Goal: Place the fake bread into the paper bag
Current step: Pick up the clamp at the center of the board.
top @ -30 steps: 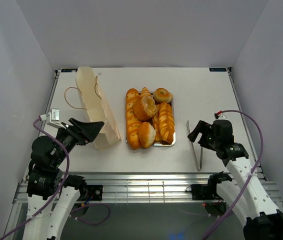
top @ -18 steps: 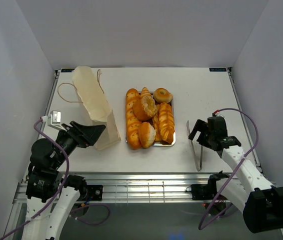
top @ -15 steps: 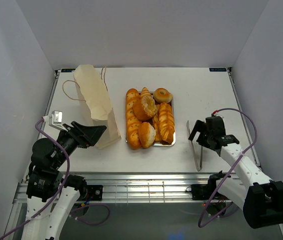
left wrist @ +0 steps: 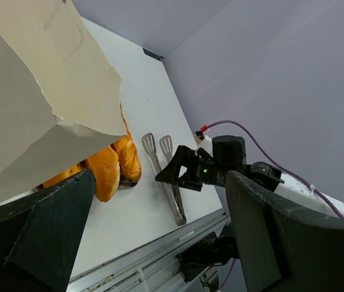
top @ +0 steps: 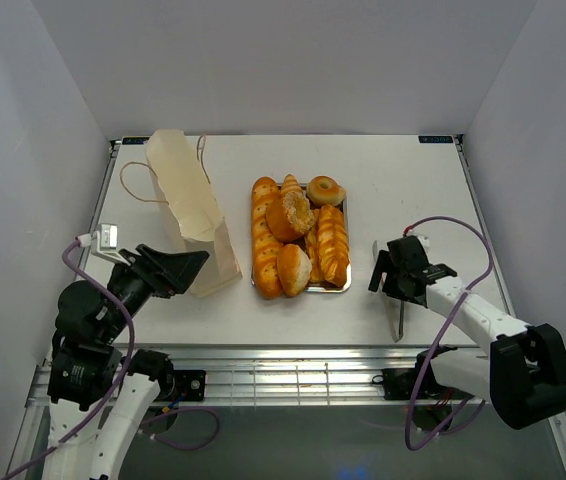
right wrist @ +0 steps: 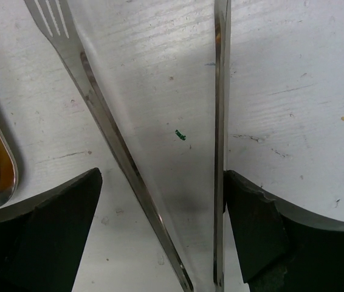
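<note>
Loaves and rolls of fake bread [top: 298, 232] lie heaped on the silver tray [top: 346, 288] at mid-table in the top view. None is yet in the paper bag [top: 191, 215], which stands upright just left of the tray. Over the last second the right gripper [top: 384, 276] has dropped low onto the metal tongs [top: 399, 322], and the bag has shifted slightly. The left gripper [top: 185, 266] stays at the bag's near end. From the left wrist, its 2 fingers [left wrist: 44, 237] stand wide apart around nothing, the bag's tan wall fills the upper left, and bread peeks out beneath it. From the right wrist, both fingers [right wrist: 44, 237] are spread and straddle the 2 tong arms, pinching neither. I judge the right arm is about to take up the tongs as its tool, so bagging has not begun.
</note>
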